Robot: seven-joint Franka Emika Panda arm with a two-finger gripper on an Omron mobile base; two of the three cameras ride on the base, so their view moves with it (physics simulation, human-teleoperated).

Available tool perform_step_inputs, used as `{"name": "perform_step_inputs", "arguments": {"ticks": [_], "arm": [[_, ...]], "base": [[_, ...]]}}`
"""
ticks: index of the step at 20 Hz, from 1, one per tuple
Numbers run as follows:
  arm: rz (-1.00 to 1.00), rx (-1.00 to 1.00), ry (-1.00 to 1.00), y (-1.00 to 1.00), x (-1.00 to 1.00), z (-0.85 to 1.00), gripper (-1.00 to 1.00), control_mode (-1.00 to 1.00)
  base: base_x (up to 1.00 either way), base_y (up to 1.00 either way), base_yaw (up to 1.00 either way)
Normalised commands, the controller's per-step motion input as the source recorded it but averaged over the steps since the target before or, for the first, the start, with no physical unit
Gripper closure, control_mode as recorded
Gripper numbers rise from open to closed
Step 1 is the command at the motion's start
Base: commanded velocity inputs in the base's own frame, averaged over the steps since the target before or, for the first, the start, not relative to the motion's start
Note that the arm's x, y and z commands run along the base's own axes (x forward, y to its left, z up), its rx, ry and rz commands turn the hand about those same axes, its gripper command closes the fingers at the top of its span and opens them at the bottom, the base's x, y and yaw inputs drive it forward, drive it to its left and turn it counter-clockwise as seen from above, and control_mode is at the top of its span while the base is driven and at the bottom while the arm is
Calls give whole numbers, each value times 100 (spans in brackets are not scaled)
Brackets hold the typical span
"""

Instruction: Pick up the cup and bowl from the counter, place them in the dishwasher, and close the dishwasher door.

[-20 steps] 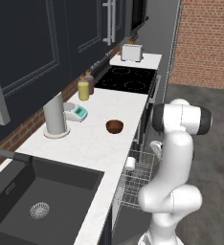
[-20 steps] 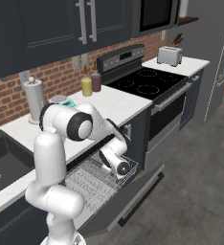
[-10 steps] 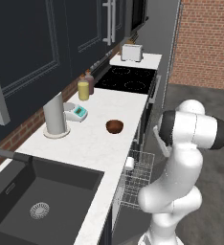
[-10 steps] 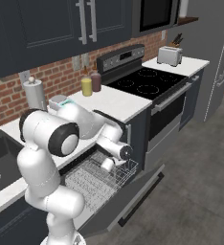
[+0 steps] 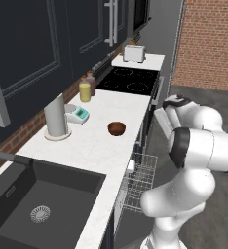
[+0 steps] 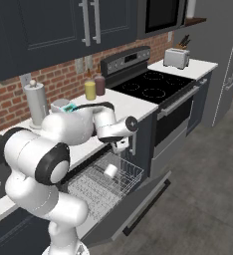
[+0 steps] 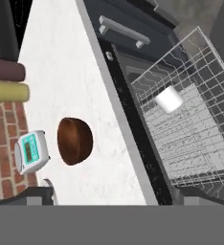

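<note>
Cup racked, bowl waiting on the surface.

The surface (image 5: 94, 146) runs down the left base view; in the right base view the door (image 6: 133, 209) hangs open at lower centre under the pulled-out rack (image 6: 101, 184), with the cup (image 6: 110, 171) lying in it. The bowl (image 5: 116, 128) sits mid-frame on the stone, near the front edge. It looks rigid, light and glossy, so probably slippery; pinching its rim wall seems the surest hold. The fingers (image 7: 113, 195), at the hand view's bottom, stand wide and hold nothing.
</note>
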Motion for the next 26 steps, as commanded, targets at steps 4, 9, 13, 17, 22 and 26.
{"name": "perform_step_inputs", "arguments": {"ticks": [4, 9, 13, 17, 22, 26], "arm": [[14, 0, 17, 57, 0, 45, -100, -100], [12, 0, 11, 53, 1, 9, -100, -100], [5, 0, 6, 26, 10, -6, -100, -100], [2, 0, 1, 14, 26, -26, -100, -100], [0, 0, 0, 16, 32, -24, -100, -100], [0, 0, 0, 29, 36, -18, -100, -100]], "base": [[0, 0, 0], [0, 0, 0], [0, 0, 0], [0, 0, 0], [0, 0, 0], [0, 0, 0]]}}
